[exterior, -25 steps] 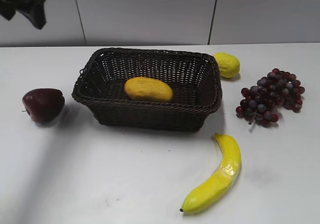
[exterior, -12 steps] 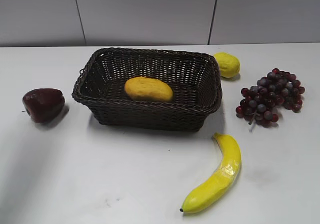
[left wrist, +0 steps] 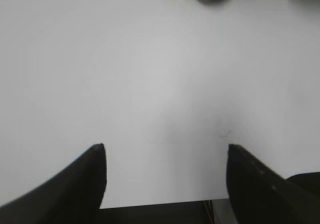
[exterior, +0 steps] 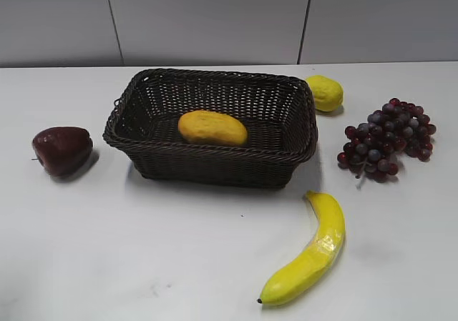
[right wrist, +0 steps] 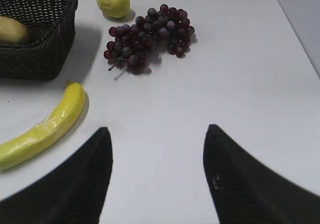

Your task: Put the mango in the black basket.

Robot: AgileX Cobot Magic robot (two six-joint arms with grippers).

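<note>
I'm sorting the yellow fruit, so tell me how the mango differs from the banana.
The mango is plump and oblong; the banana is long and curved. The mango is a dull golden yellow, the banana brighter with a glossy patch. The mango lies inside the basket, the banana on the table in front of it, to the right. Both are yellow and lie untouched.

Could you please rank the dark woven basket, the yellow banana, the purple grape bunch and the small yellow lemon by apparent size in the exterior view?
1. Dark woven wicker basket
2. Long curved yellow banana, though it lies nearest the camera
3. Dark purple grape bunch
4. Small round yellow lemon, farthest back
</note>
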